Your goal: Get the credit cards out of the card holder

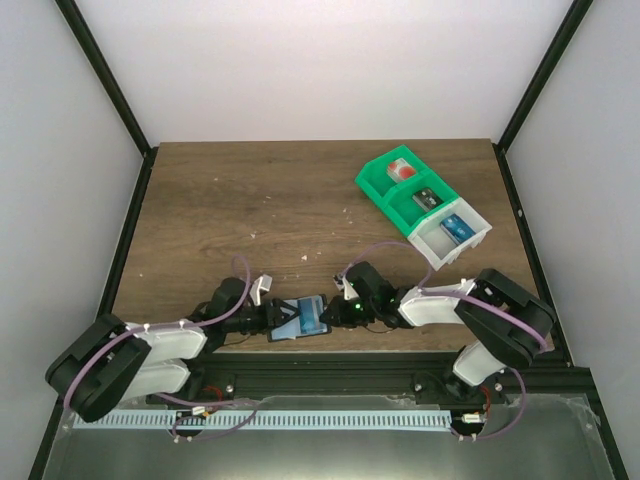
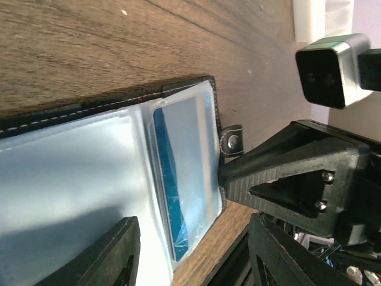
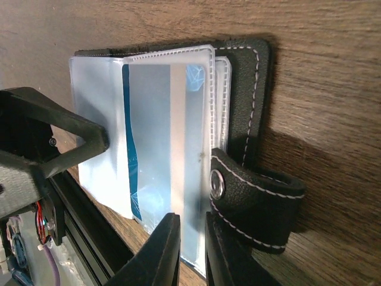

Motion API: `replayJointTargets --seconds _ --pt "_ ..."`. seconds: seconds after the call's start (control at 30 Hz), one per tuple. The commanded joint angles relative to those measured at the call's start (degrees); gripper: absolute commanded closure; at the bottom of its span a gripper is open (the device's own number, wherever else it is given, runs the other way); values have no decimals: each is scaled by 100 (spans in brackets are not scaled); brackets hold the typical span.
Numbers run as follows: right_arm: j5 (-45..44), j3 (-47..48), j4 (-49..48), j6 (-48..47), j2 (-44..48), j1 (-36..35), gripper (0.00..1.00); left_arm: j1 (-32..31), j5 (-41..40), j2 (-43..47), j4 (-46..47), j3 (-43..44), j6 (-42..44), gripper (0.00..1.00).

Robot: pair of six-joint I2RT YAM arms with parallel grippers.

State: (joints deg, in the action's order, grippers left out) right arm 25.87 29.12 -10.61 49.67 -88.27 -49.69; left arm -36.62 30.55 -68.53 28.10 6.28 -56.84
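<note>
The card holder (image 1: pixel 300 320) is laid open near the worktop (image 1: pixel 300 200) edge. It is straddled by the spread left tool (image 2: pixel 193 238), seemingly for bracing, while its clear sleeve (image 3: pixel 172 131), credit card (image 3: pixel 134 173) inside, has the slightly open right tool (image 3: pixel 191 238) at it.

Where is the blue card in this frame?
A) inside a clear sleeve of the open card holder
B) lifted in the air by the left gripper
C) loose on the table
A: the right wrist view shows the blue card behind a clear sleeve of the open card holder.
</note>
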Motion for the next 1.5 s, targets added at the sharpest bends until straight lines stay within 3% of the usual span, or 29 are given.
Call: replayJointTargets --seconds 0.0,0.23,0.63,0.9,1.13,1.47 --pt "-20 -36 254 66 -29 -100 86 10 23 -303 333 78 110 48" --pt "-161 215 459 129 415 -102 83 7 45 -348 554 -23 28 49" --pt "-89 429 139 218 -202 -102 83 8 -50 -351 549 -96 19 50" --pt "-122 90 -131 338 -267 -114 83 7 -132 -373 736 -106 34 54" --pt "166 -261 -777 672 -425 -117 84 -32 -162 -679 829 -41 68 56" --pt "215 -292 -905 798 -557 -194 86 -166 -161 -1354 1366 -26 -91 60"
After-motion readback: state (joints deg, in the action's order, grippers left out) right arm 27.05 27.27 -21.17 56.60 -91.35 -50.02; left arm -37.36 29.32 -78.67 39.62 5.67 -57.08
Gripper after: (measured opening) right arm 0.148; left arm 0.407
